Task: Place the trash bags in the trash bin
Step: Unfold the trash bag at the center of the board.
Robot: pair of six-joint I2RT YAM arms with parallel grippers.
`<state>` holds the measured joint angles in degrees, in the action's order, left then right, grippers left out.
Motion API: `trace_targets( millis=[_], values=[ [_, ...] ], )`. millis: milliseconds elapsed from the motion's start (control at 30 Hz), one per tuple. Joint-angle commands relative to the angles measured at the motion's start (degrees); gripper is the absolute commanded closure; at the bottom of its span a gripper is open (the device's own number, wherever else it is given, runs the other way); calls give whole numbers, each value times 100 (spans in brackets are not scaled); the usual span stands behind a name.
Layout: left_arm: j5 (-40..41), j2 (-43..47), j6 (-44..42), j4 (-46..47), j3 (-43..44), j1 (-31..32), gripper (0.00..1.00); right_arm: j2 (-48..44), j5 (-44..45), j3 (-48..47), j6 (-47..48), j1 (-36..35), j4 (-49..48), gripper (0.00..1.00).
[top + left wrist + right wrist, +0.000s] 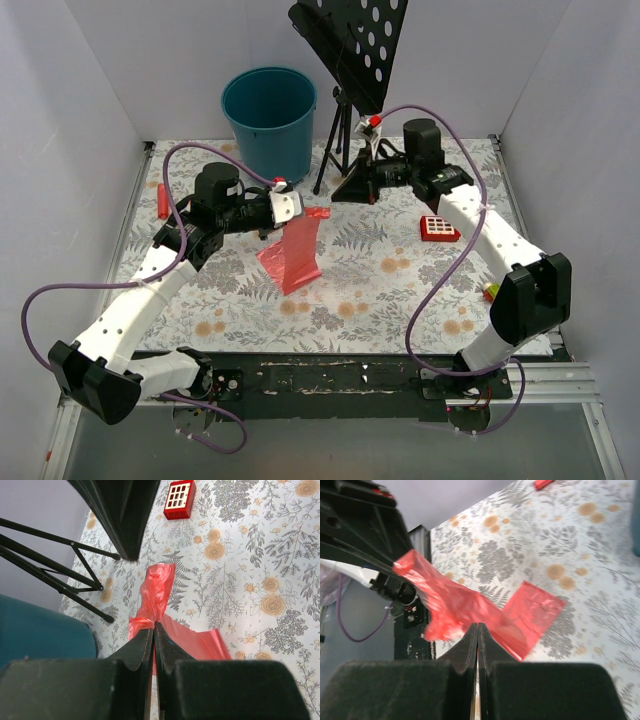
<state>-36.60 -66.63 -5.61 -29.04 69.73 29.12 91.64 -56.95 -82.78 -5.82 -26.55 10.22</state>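
Observation:
The red film trash bag [298,255] hangs from my left gripper [292,208], which is shut on its top edge; the bag's lower end rests on the floral cloth. In the left wrist view the bag [200,640] is pinched at the left gripper [154,625], and a twisted strand runs away from it. My right gripper [338,195] is shut just right of the bag's upper corner and seems apart from it. In the right wrist view the bag [470,605] is blurred behind the right gripper [477,626]. The teal trash bin [268,115] stands at the back left, and its side [40,630] shows in the left wrist view.
A black music stand [350,50] on a tripod [50,565] stands right of the bin, close to the right gripper. A red square toy [439,228] lies at the right. A small red cylinder [161,200] lies at the left edge. A yellow-green object [490,291] sits by the right arm.

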Motion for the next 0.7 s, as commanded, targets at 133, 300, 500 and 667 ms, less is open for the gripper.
trace_targets(
  millis=[133, 300, 500, 667],
  values=[
    [-84, 133, 112, -14, 31, 6, 100, -488, 202, 201, 204, 273, -28, 99],
    [-207, 106, 112, -32, 58, 6, 100, -498, -123, -44, 336, 54, -195, 37],
    [-286, 71, 104, -49, 128, 6, 100, -357, -150, -115, 406, -377, -257, 24],
    [-374, 54, 191, -76, 190, 14, 100, -313, -53, -80, 459, -527, -275, 21]
  ],
)
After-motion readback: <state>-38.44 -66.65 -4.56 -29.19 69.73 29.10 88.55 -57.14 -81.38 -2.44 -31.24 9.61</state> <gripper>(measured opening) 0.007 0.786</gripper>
